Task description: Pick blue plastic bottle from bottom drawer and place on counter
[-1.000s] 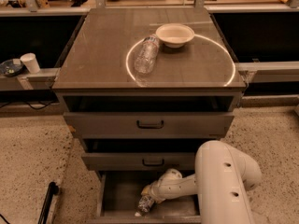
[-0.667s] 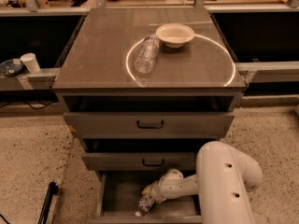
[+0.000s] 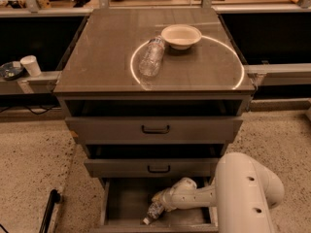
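Observation:
The bottom drawer [image 3: 124, 200] is pulled open, plain grey inside. The blue plastic bottle [image 3: 154, 211] lies in it near the front, its white cap pointing front-left. My gripper [image 3: 164, 202] reaches down into the drawer from the right on the white arm [image 3: 243, 193] and sits right at the bottle's upper end; whether it holds the bottle does not show. The counter [image 3: 102, 64] is the glossy top of the cabinet with a bright ring reflection.
Another clear bottle [image 3: 150, 57] lies on the counter next to a white bowl [image 3: 181, 35]. The two upper drawers [image 3: 155, 129] stand slightly open above my arm. A white cup [image 3: 32, 65] stands on the left ledge. A black rod [image 3: 48, 210] lies on the floor at the left.

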`<action>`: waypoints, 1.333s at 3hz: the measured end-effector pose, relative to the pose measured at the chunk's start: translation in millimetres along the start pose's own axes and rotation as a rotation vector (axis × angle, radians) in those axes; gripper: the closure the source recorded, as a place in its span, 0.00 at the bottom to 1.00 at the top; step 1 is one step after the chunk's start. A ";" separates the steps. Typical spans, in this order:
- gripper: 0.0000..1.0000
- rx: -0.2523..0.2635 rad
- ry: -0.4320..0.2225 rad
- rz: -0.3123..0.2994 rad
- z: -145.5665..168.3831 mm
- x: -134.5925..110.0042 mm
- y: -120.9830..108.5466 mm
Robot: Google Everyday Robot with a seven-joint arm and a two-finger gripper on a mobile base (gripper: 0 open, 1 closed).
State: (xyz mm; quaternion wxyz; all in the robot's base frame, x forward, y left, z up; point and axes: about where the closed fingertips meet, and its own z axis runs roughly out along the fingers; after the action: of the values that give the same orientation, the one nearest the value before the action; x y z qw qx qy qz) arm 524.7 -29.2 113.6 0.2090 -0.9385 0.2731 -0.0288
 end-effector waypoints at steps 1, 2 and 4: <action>1.00 0.101 0.029 0.071 -18.0 5.6 2.0; 1.00 0.240 0.033 0.124 -51.3 -1.3 -0.4; 1.00 0.411 0.028 0.234 -110.9 -12.1 2.8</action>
State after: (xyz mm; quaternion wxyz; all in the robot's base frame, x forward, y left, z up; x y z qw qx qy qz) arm 494.4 -66.8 214.2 0.3938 -0.8378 0.3712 -0.0725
